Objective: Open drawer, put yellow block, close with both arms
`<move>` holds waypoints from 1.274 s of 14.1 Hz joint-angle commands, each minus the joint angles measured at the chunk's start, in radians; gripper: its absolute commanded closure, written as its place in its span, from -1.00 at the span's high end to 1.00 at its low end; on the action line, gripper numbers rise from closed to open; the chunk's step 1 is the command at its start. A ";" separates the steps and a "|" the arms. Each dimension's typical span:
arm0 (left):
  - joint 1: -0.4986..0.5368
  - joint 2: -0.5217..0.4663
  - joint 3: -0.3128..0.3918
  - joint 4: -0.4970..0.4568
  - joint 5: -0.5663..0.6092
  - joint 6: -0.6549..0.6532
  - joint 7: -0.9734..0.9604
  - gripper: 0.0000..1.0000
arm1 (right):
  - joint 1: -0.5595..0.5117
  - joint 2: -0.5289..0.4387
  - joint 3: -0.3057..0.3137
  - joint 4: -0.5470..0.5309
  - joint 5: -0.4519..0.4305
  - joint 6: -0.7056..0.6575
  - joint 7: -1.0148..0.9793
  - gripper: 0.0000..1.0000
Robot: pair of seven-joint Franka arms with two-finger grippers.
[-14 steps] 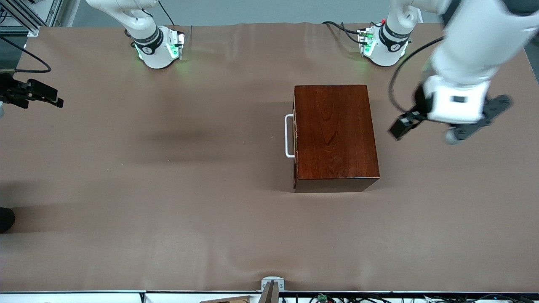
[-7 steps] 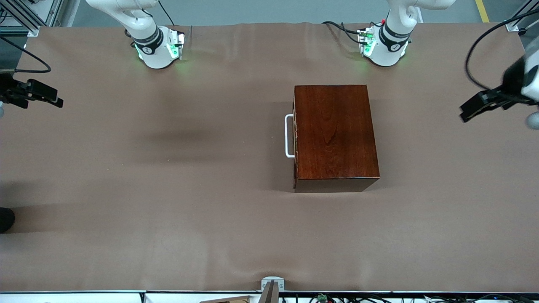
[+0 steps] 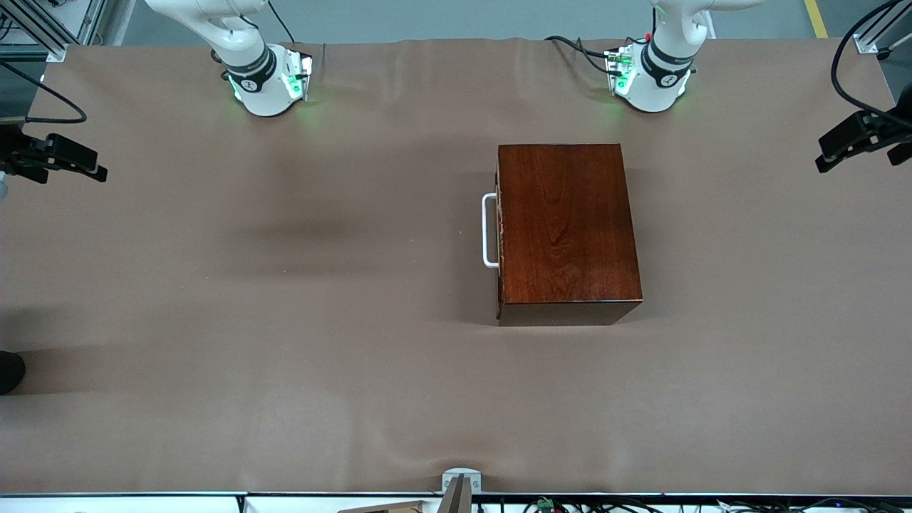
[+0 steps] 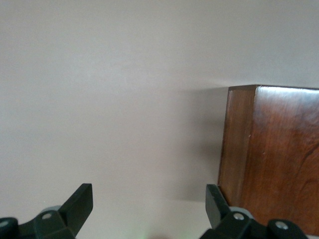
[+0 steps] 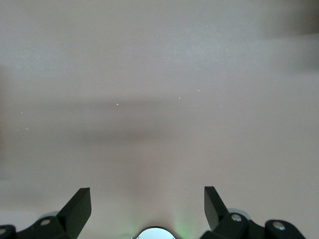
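Observation:
The dark reddish-brown box (image 3: 566, 224) stands on the table near the left arm's base. Its drawer is pushed in, and only the white bar handle (image 3: 489, 230) shows, facing the right arm's end. The yellow block is out of view. My left gripper (image 3: 855, 139) hangs over the table edge at the left arm's end, well apart from the box. Its wrist view shows the left gripper (image 4: 149, 199) open and empty, with a corner of the box (image 4: 279, 159) beside one finger. My right gripper (image 3: 53, 160) waits at the other table end; in its wrist view the right gripper (image 5: 148, 201) is open over bare cloth.
Brown cloth (image 3: 285, 320) covers the whole table. Black cables (image 3: 577, 48) lie by the left arm's base. A small metal bracket (image 3: 461, 479) sits at the table edge nearest the camera. A dark object (image 3: 8, 370) pokes in at the right arm's end.
The left arm has swung away from beside the box, out to the table edge at its own end. The right arm and the box have not moved.

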 commanded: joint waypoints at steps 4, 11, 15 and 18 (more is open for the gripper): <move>0.088 -0.091 -0.111 -0.098 -0.026 0.026 0.022 1.00 | 0.006 -0.027 -0.002 -0.025 -0.020 0.001 -0.008 1.00; 0.078 -0.072 -0.111 -0.038 -0.072 -0.003 0.025 1.00 | 0.008 -0.027 -0.002 -0.025 -0.020 0.000 -0.008 1.00; 0.078 -0.072 -0.111 -0.038 -0.072 -0.019 0.025 1.00 | 0.000 -0.029 -0.002 -0.025 -0.020 0.001 -0.008 1.00; 0.078 -0.072 -0.111 -0.037 -0.070 -0.028 0.025 1.00 | 0.003 -0.029 -0.002 -0.025 -0.020 0.000 -0.008 1.00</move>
